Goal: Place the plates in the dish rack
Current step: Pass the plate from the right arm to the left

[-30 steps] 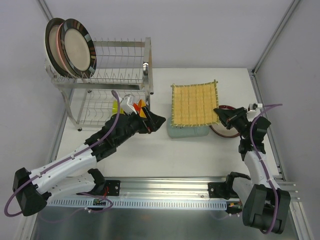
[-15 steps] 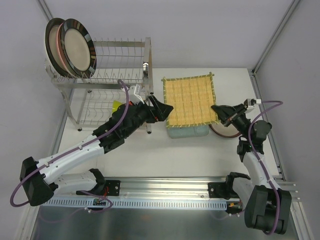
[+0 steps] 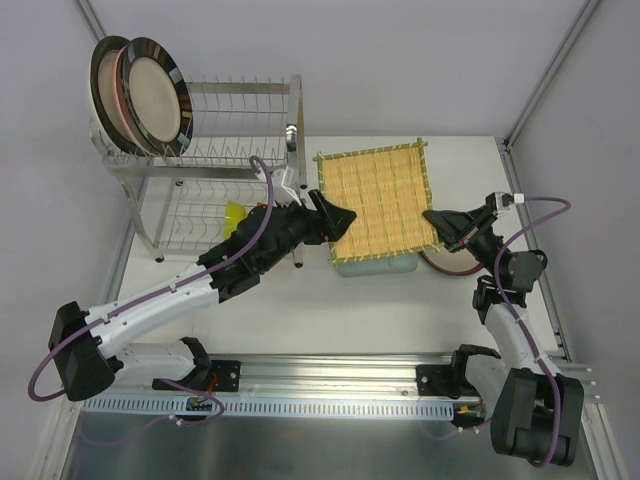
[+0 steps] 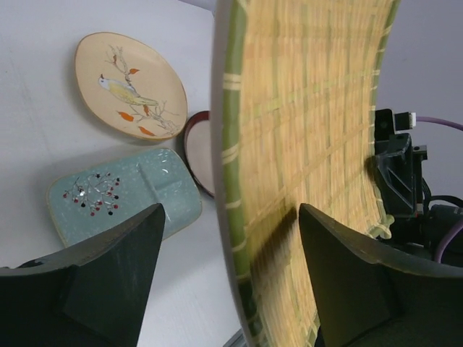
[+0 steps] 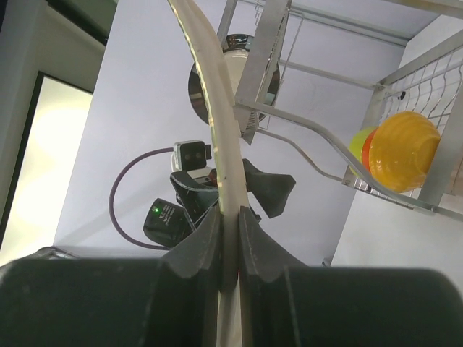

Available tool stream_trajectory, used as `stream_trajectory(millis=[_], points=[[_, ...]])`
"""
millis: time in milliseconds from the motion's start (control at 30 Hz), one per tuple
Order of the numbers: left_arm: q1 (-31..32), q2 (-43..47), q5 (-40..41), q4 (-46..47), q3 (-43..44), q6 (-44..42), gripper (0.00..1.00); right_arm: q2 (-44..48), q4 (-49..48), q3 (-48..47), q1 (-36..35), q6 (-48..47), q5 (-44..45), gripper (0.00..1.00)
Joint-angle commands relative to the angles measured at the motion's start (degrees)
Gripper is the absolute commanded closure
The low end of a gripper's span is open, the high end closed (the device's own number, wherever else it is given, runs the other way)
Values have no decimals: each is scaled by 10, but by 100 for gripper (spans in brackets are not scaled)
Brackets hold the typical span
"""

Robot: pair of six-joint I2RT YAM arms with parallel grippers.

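Observation:
My right gripper [image 3: 437,222] [image 5: 230,213] is shut on the right edge of the yellow woven square plate [image 3: 378,200], holding it tilted above the table. My left gripper [image 3: 338,213] [image 4: 230,217] is open, its jaws either side of the plate's green-bound left edge [image 4: 235,181] and not pressing on it. Under the woven plate lie a pale teal rectangular dish [image 4: 123,195] [image 3: 375,263], a beige plate with a bird [image 4: 130,87] and a red-rimmed plate [image 3: 450,263] [image 4: 202,148]. The silver wire dish rack [image 3: 240,150] stands at the back left, with three round plates [image 3: 150,95] upright on its top tier.
Small green and yellow bowls [image 3: 235,213] [image 5: 405,152] sit in the rack's lower tier, just behind my left arm. The rack's corner post [image 3: 297,130] stands close to the woven plate's left edge. A metal rail [image 3: 330,385] runs along the near table edge.
The right gripper has raised the woven plate and tilted it up. The left gripper has swung right from the rack to the plate's left edge, its jaws narrowing around it.

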State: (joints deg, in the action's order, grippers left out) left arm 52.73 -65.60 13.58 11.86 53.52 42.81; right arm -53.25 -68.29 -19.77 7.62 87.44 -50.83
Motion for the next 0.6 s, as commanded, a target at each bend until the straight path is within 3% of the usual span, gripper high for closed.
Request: stream_trajectory(millis=[0,67,233,400,567], points=[[17,-8,-11,49,35,-4,28,3,-104,-9,-6,34,7,99],[22,-9,-15,56,34,-6,33,2,-107,-7,-7,34,7,99],[27,2,-17,86,18,-2,60,-5,-111,1,-6,31,8,99],[31,21,-8,101,4,-3,67,-20,-112,12,-7,22,11,99],[31,36,-8,107,0,-10,80,-28,-97,18,-6,0,3,99]])
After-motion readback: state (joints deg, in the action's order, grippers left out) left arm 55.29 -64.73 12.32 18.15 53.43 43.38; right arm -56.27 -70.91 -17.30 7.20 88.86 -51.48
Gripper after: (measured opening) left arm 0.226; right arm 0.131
